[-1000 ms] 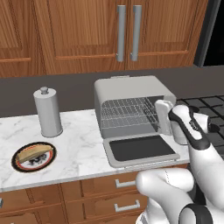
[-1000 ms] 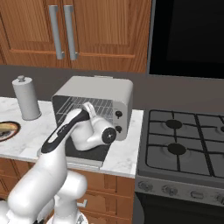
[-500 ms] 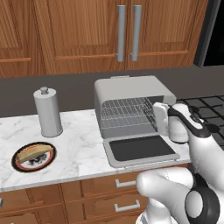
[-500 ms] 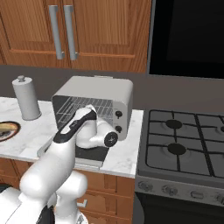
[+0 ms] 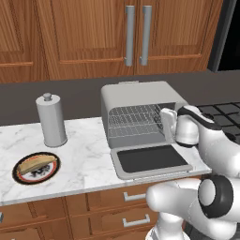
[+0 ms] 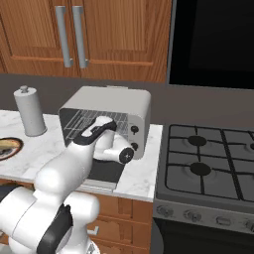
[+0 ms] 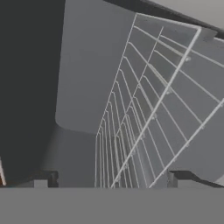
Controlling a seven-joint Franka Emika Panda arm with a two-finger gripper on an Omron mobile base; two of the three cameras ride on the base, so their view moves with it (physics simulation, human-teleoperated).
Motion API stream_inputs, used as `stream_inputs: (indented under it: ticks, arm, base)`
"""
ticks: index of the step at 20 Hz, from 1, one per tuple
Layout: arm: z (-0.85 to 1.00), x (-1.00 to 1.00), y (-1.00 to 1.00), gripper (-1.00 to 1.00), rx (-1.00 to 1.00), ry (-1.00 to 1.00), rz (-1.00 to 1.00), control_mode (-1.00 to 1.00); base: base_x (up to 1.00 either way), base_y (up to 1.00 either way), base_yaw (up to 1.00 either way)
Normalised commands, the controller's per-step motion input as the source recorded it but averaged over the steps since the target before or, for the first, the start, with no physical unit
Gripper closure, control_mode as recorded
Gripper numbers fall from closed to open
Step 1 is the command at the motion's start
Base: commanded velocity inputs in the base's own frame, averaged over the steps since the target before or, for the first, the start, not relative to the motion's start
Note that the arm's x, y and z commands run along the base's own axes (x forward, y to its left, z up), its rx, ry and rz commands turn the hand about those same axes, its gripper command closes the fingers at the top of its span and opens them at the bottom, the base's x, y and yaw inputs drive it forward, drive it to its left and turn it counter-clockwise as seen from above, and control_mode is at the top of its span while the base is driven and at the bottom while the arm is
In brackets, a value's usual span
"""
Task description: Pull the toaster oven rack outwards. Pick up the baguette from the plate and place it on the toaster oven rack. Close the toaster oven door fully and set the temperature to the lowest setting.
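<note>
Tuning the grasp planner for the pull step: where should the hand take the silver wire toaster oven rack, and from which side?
Grip the front edge wire of the silver wire toaster oven rack, coming straight in through the open front above the lowered glass door. The rack lies flat inside the light-grey toaster oven, walled on the other sides. The hand already faces it, fingers apart.

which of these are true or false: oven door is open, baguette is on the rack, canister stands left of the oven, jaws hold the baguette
1. The toaster oven door lies open, flat on the counter. True.
2. The baguette is on the toaster oven rack. False: it lies on the plate, far left of the toaster oven.
3. The grey canister stands left of the oven in the left base view. True.
4. The jaws hold the baguette. False: the gripper is at the oven's mouth, facing the rack wires, with its jaws apart and no bread between them.
</note>
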Motion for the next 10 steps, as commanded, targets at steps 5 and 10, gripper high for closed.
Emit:
stream_inputs:
  ticks: [5,10]
  arm:
    - [-0.16,0.34,0.00,-1.00,0.01,0.00,0.00,-1.00]
    - [-0.28,0.34,0.00,-1.00,0.00,0.00,0.00,-1.00]
  base:
    - [0.00,0.00,0.00]
    - [0.00,0.00,0.00]
